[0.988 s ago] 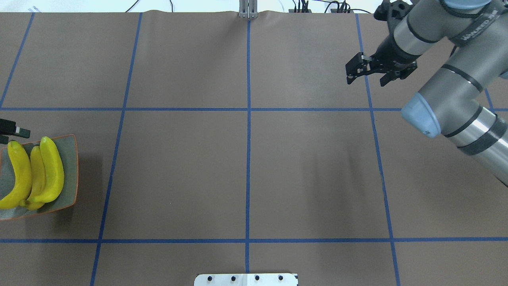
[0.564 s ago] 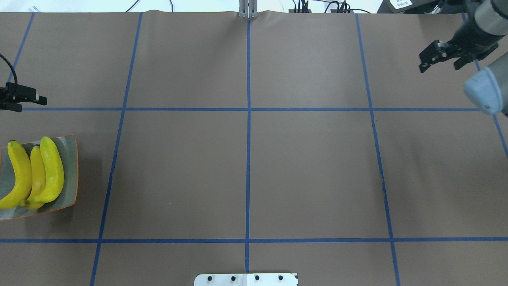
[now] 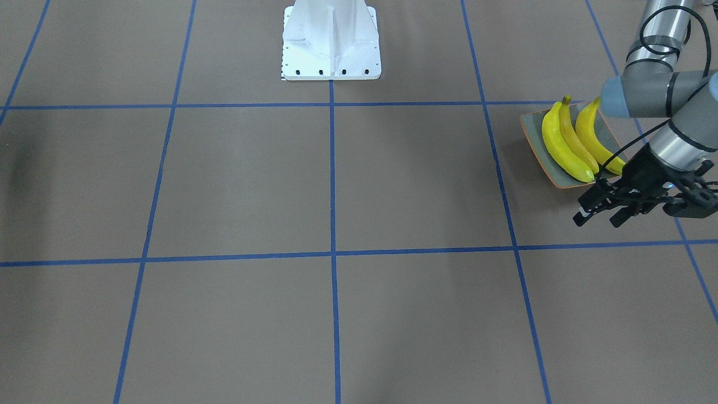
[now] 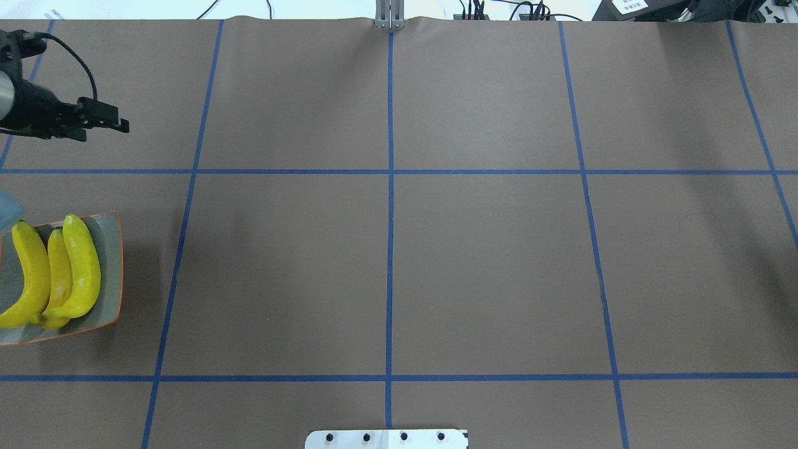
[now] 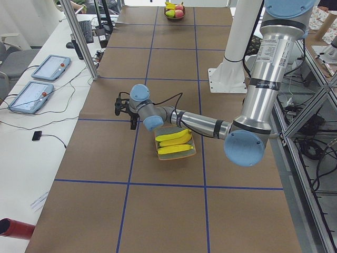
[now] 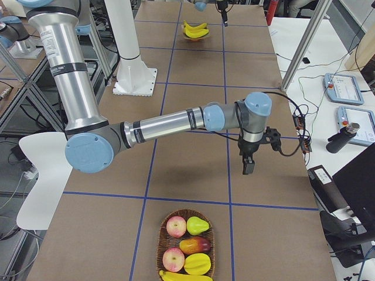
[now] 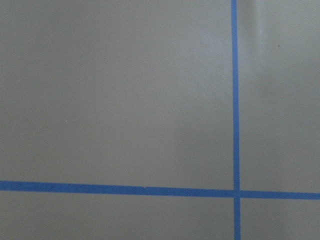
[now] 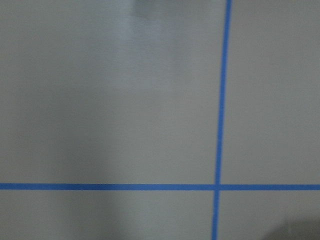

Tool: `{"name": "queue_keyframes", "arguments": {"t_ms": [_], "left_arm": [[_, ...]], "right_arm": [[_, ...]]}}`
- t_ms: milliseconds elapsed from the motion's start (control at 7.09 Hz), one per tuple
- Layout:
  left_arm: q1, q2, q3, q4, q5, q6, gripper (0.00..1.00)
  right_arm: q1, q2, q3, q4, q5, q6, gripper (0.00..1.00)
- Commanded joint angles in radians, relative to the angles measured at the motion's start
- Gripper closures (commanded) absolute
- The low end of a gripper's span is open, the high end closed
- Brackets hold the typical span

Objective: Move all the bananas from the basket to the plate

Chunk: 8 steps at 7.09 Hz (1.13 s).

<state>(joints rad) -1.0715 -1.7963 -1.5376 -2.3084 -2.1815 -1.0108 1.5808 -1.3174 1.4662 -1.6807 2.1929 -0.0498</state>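
Observation:
Three yellow bananas [image 4: 50, 274] lie side by side on the grey-green plate [image 4: 113, 249] at the table's left edge; they also show in the front view [image 3: 572, 143]. My left gripper [image 4: 109, 128] hovers beyond the plate's far side, open and empty, and also shows in the front view [image 3: 597, 220]. A woven basket [image 6: 164, 234] at the table's right end holds apples, a pear and other fruit, with one banana [image 6: 184, 277] at its near edge. My right gripper [image 6: 248, 164] points down over bare table, apart from the basket. I cannot tell whether it is open or shut.
The white robot base [image 3: 331, 45] stands at the table's middle edge. Blue tape lines [image 4: 389, 187] cross the brown table cover. A metal post [image 5: 79, 37] and two tablets [image 5: 31, 95] stand on the side bench beyond the table's far edge.
My left gripper has moved from beside the plate toward the far side and further into the overhead view. My right arm has drawn back to the right, out of the overhead view.

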Motion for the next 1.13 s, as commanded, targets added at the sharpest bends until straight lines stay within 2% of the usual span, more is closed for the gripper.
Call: {"name": "queue_keyframes", "arguments": {"t_ms": [0,141,423,564,988], "left_arm": [[0.063,-0.064,0.001,0.044,0.035,-0.043,0.00],[0.080,-0.083,0.001,0.046,0.035,-0.063,0.00],[0.100,-0.092,0.001,0.046,0.045,-0.071,0.00],[0.105,-0.094,0.001,0.046,0.054,-0.071,0.00],[0.108,-0.094,0.007,0.046,0.054,-0.071,0.00]], "right_arm": [[0.131,-0.028,-0.121,0.003,-0.074,-0.147,0.00],[0.131,-0.043,-0.136,0.034,-0.176,-0.136,0.00],[0.136,-0.117,-0.347,0.431,-0.186,-0.050,0.01],[0.134,-0.126,-0.397,0.487,-0.186,-0.038,0.01],[0.134,-0.151,-0.412,0.530,-0.188,0.100,0.01]]}}
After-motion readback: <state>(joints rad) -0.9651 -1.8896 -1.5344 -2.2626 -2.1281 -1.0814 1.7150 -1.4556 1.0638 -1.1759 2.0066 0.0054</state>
